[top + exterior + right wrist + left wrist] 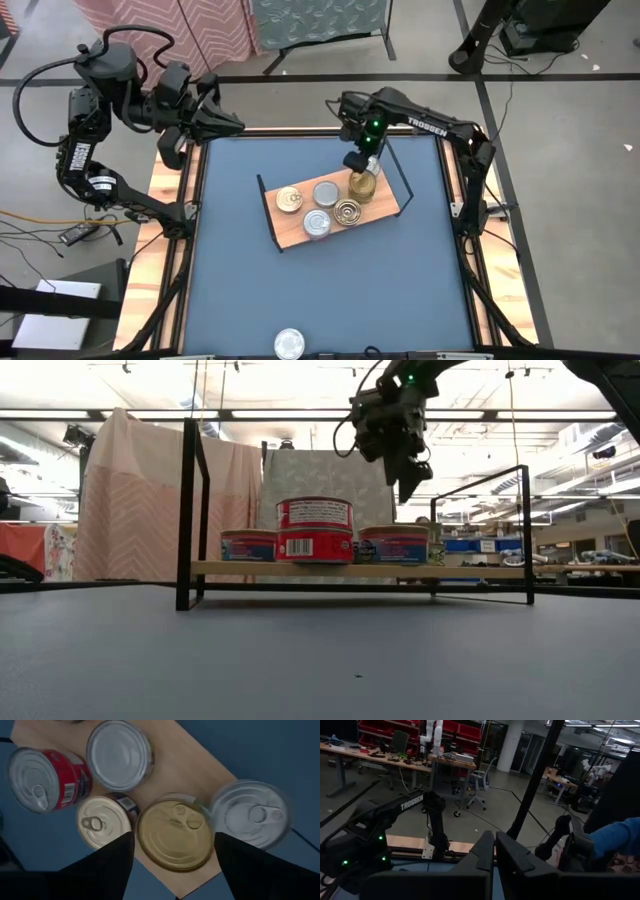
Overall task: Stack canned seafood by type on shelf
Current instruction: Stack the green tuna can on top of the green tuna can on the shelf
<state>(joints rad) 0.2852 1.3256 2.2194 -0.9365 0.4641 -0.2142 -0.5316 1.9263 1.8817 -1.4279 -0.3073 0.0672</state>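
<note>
The shelf [300, 232], a light-wood board with black wire end frames, stands mid-table and carries several tins of canned seafood. A gold-lidded tin [364, 185] sits at its far right end. My right gripper [362, 163] hangs open just above that tin, pointing down. In the right wrist view the gold lid [175, 836] lies between and below the two fingers of the right gripper [172, 842], untouched. Round it are a red-sided tin [40, 780], a silver lid [119, 754], a smaller gold lid [100, 822] and another silver lid [252, 815]. My left gripper [235, 125] waits shut at the table's far left.
One silver tin [289, 343] lies alone at the table's near edge. The shelf's wire end frames [190, 510] [525, 530] rise well above the tins. In the low view the right gripper [408, 465] hangs clear above the row of tins [314, 530].
</note>
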